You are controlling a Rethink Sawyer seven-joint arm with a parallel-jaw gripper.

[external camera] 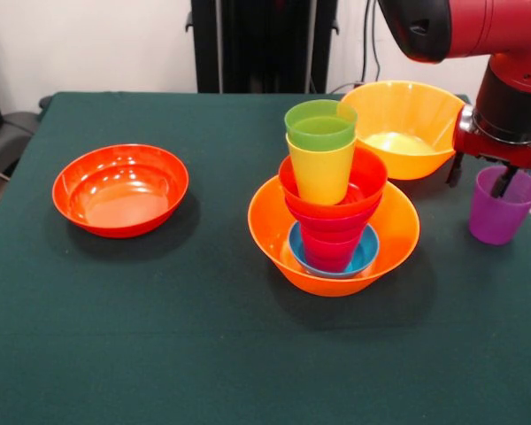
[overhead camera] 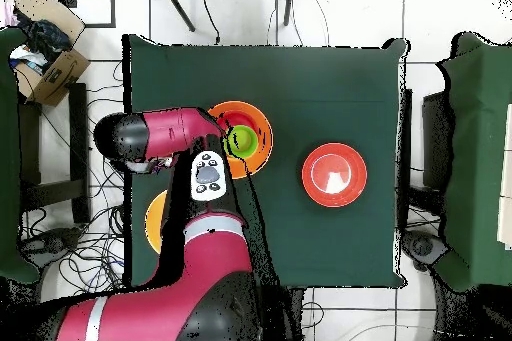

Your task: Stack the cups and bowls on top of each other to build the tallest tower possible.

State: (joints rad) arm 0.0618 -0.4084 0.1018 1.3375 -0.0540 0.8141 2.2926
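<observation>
The gripper reaches down into the purple cup, one finger inside its rim; whether it clamps the wall I cannot tell. The cup stands upright directly under it. The tower, green cup topmost, stands well aside, toward the table's middle.
</observation>
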